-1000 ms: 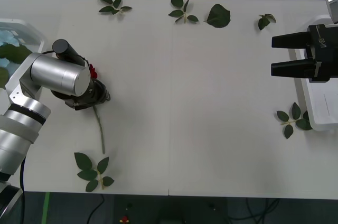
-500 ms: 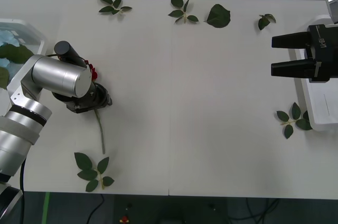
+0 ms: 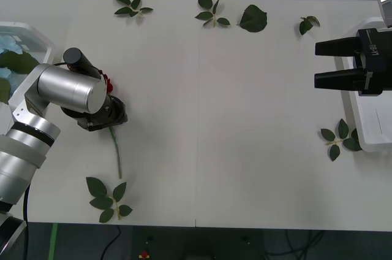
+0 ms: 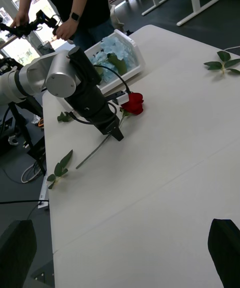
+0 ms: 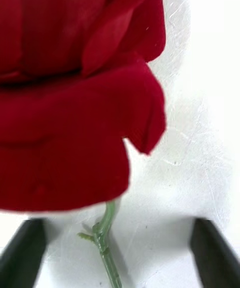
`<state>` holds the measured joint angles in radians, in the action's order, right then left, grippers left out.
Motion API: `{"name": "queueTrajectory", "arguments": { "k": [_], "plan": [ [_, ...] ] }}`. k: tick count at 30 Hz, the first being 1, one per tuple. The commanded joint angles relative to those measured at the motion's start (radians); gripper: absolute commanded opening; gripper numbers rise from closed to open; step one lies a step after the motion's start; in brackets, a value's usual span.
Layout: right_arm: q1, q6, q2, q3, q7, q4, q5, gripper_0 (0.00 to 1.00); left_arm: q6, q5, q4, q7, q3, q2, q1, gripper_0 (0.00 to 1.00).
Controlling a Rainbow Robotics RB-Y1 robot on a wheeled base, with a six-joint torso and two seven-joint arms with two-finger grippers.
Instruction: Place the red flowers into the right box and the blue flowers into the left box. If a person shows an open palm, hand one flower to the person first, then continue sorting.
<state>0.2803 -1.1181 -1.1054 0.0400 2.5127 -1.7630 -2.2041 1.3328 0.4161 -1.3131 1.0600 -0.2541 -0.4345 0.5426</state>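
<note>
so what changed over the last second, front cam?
Little. The left gripper, down over the red rose, crept slightly toward the table's near edge along the stem; its jaws are open either side of the stem, nothing gripped yet. The rose lies where it was. The right gripper stayed parked, open, by the right box; the loose leaves did not move.

Left gripper over a rose at my nine o'clock, right gripper parked at three.

On the table (image 3: 245,149) I see the left gripper (image 5: 117,253) down at nine o'clock, fingers spread either side of the stem of a rose (image 4: 132,103) lying flat — bud toward twelve, stem trailing toward six, ending near a leaf sprig (image 3: 107,198). Beyond it, at the nine o'clock edge, sits the left box (image 4: 135,61) with blue flowers (image 4: 107,53) in it. My right gripper (image 3: 327,64) hangs at three o'clock, fingers apart, just beside the right box (image 3: 373,119). More sprigs (image 3: 211,13) lie along twelve o'clock.
</note>
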Motion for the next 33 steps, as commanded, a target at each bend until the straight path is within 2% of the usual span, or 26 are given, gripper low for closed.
{"name": "queueTrajectory", "arguments": {
  "k": [1, 23, 26, 29, 33],
  "plan": [
    [-0.01, 0.0, -0.022, -0.005, 0.026, -0.012, -0.012, 1.0, -0.009, -0.031, -0.008, -0.041, -0.019, 0.003, -0.023, 0.0],
    [-0.01, -0.002, -0.022, -0.003, 0.026, -0.012, -0.012, 1.0, -0.026, -0.033, -0.035, -0.04, -0.005, 0.003, -0.009, 0.0],
    [-0.01, -0.002, -0.022, -0.003, 0.026, -0.012, -0.012, 1.0, 0.062, -0.031, -0.103, -0.04, 0.038, 0.003, 0.023, 0.0],
    [-0.01, -0.002, -0.022, -0.003, 0.028, -0.012, -0.012, 1.0, 0.238, -0.022, -0.204, -0.038, 0.105, 0.002, 0.088, 0.0],
    [-0.01, -0.002, -0.022, -0.005, 0.026, -0.012, -0.012, 1.0, 0.399, 0.021, -0.305, -0.045, 0.188, 0.003, 0.16, 0.0]
  ]
}}
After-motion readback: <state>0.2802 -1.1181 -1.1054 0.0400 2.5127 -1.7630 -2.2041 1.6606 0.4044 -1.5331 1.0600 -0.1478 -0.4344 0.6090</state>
